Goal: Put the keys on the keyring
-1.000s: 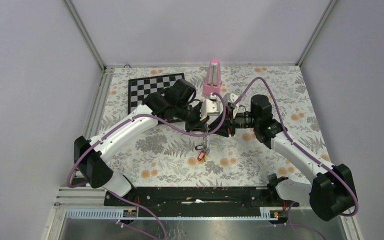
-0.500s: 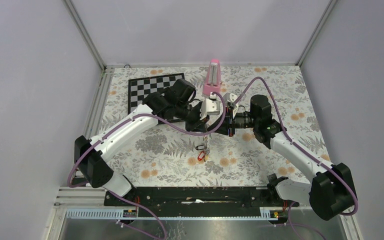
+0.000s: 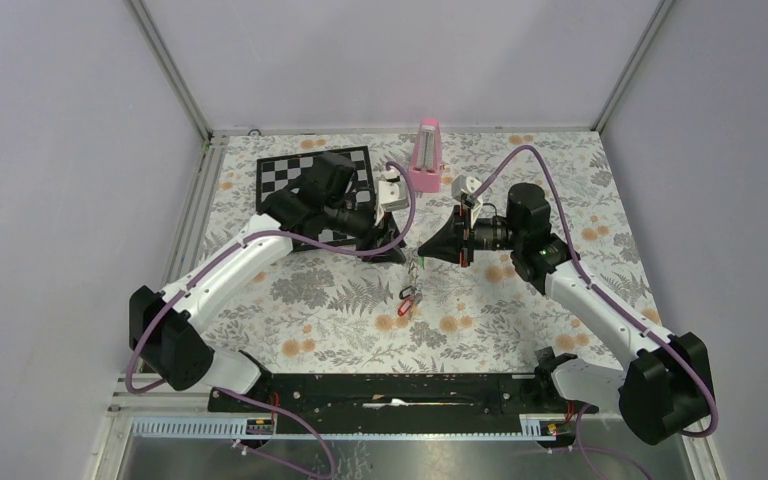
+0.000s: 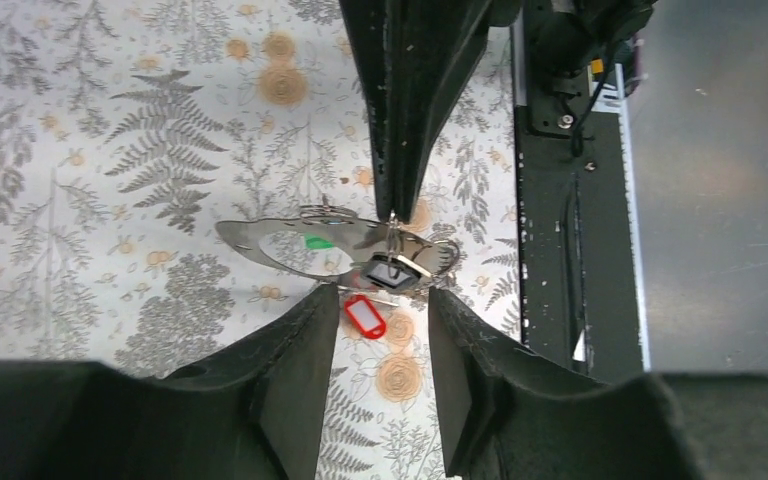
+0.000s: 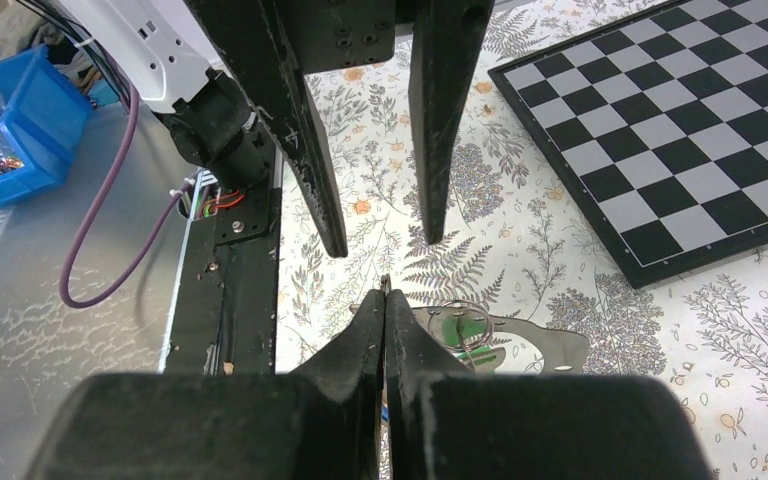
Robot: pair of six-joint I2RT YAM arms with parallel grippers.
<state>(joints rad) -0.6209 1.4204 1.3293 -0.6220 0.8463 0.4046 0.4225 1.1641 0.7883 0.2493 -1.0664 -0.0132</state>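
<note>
My right gripper point(image 3: 422, 250) is shut on the keyring point(image 4: 396, 238), a thin wire that runs down from its pinched tips. The keys point(image 3: 407, 298) dangle from it in a bunch well above the floral table. In the left wrist view I make out a black tag point(image 4: 390, 272), a red tag point(image 4: 363, 315) and a green tag point(image 4: 317, 241). The right wrist view shows a coil of the wire point(image 5: 457, 320) round the green tag, right of the shut right gripper point(image 5: 385, 292). My left gripper point(image 4: 380, 300) stands open a short way left of the bunch, with nothing between its fingers.
A chessboard point(image 3: 295, 172) lies at the back left, partly under the left arm. A pink upright box point(image 3: 426, 152) stands at the back centre. A flat silvery plate point(image 5: 550, 350) hangs in the bunch. The black base rail point(image 3: 400, 390) runs along the near edge.
My left gripper has opened and pulled back to the left, away from the bunch. The right gripper has shut, and the keys now hang from it alone.
</note>
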